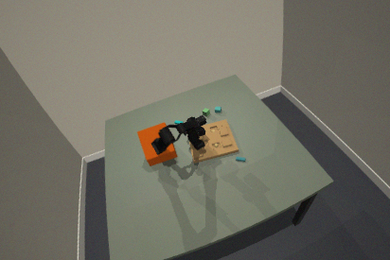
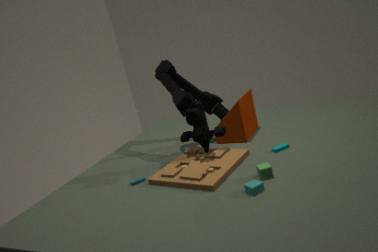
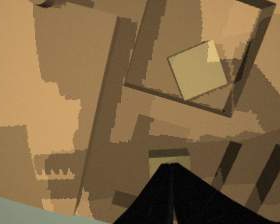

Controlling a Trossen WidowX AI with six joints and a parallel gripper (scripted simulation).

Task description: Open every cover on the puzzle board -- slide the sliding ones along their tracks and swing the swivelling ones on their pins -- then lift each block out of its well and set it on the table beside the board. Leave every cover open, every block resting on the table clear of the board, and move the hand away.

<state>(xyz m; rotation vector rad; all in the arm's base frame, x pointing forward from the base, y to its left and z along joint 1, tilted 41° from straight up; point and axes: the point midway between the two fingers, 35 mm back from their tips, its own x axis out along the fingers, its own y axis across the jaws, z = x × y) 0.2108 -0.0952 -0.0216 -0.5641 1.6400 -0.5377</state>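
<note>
Pincer [image 1: 201,147] [image 2: 207,152] [image 3: 169,171] shut tight on nothing, tips low over the board [image 1: 204,155] [image 2: 183,186] [image 3: 12,90], probably to push a cover. Green block [image 1: 205,112] [image 2: 264,170] and teal block [image 1: 218,109] [image 2: 254,188] beside it on the table [image 1: 142,203] [image 2: 298,224] [image 3: 22,214], likely set down to stay clear.

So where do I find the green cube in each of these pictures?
Top: just above the wooden board, the green cube.
Exterior: lower right, right of the board.
Wrist: not in it.
Shared landmark: the wooden board, in all three.
</note>
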